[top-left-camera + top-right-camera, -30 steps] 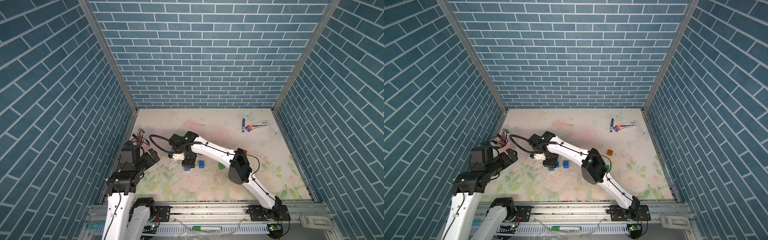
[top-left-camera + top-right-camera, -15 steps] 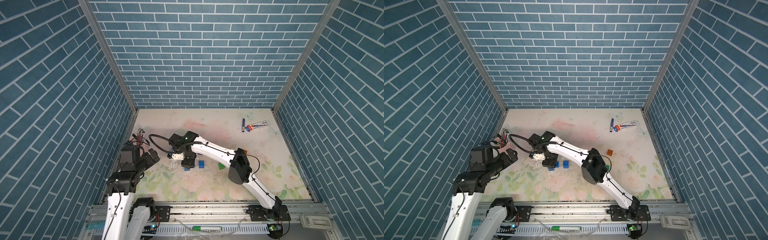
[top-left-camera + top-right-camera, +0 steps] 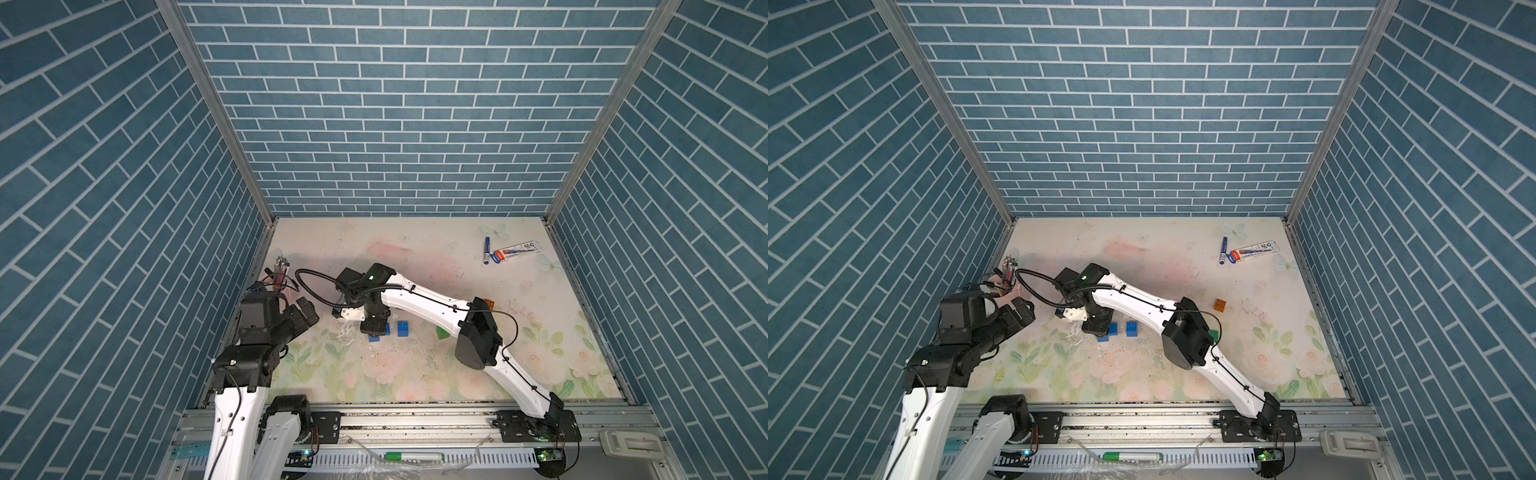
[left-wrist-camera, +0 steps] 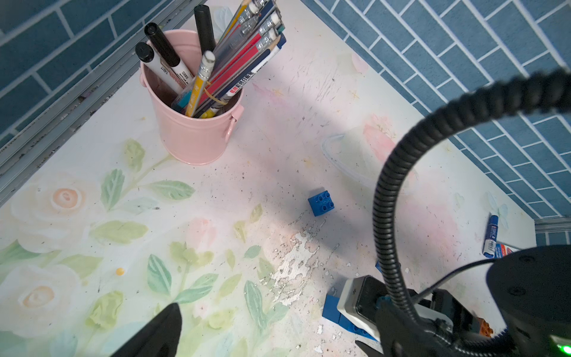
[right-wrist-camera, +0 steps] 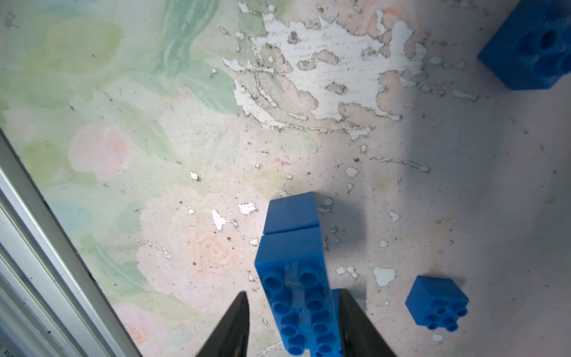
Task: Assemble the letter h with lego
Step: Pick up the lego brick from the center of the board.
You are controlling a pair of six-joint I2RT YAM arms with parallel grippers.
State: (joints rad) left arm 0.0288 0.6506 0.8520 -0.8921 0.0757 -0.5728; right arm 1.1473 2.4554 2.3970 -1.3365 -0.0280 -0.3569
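Note:
My right gripper (image 5: 293,293) is low over a long blue lego brick (image 5: 293,278) joined to a second blue brick on the table. Its jaws straddle the brick: one finger touches its side and the other stands a small gap away. In both top views the gripper (image 3: 374,330) (image 3: 1098,330) hides most of these bricks. Loose blue lego bricks (image 5: 437,304) (image 3: 402,328) (image 4: 321,201) lie close by. A green brick (image 3: 1214,333) and an orange one (image 3: 1220,306) lie by the right arm's elbow. At the left, my left gripper (image 3: 305,313) (image 4: 262,340) is open and holds nothing.
A pink cup of pens (image 4: 191,129) (image 3: 280,270) stands by the left wall. A blue marker (image 3: 485,250) and a pen packet (image 3: 515,252) lie at the back right. The right arm's black cable (image 4: 389,191) arcs out to the left of its wrist. A metal rail (image 5: 46,231) borders the front.
My right gripper's jaws have drawn in around the blue bricks. Both arms otherwise hold their places.

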